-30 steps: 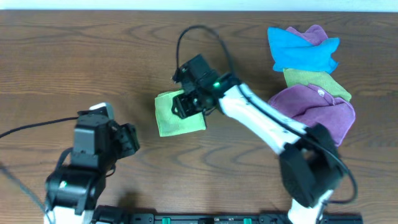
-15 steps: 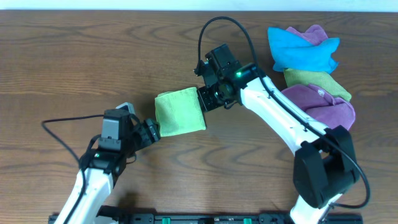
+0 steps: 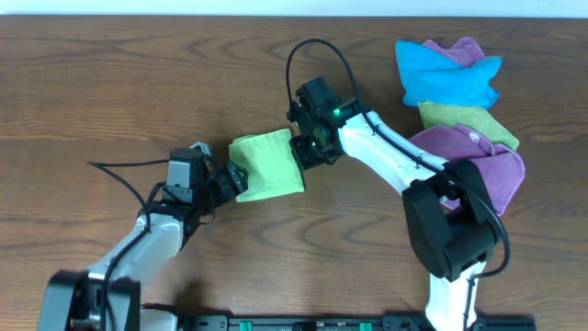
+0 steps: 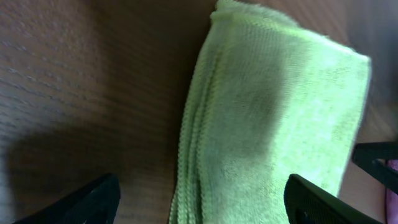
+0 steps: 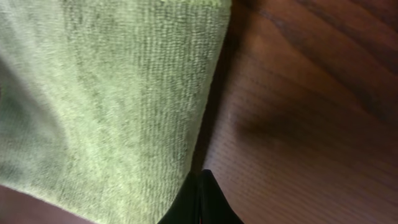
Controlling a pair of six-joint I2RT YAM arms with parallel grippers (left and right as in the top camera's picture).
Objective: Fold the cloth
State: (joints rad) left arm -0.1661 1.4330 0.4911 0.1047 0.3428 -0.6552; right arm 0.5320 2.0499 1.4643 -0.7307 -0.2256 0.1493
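the brown wooden surface (image 3: pixel 110 74) fills the overhead view. the right arm (image 3: pixel 395 170), white with dark joints, reaches from the near edge up and to the left, toward the middle. the left arm (image 3: pixel 147 244) comes from the near left corner and points to the right. at the far right lies a heap of other cloths: a purple cloth (image 3: pixel 469 165) nearest, a dull olive-green cloth (image 3: pixel 464 119) behind it, and a blue cloth (image 3: pixel 446 72) at the back, each touching the next.

the cloth (image 3: pixel 266 164), bright lime green, lies flat in the middle of the surface, well apart from the heap. it is folded into a small, nearly square packet, and along the edge that faces the left wrist camera several layers are stacked.

the left tool (image 3: pixel 234 180) is at the left edge of the packet. its two fingers (image 4: pixel 93 199) stand wide apart, and the near edge of the cloth lies in the gap, not touched by either one. the right tool (image 3: pixel 303 147) is at the right edge of the packet. its fingers are pressed together, with only a thin line between them, and the tip sits just at the border of the cloth; whether it nips any fabric i cannot tell.

a black cable (image 3: pixel 303 51) loops above the right tool.
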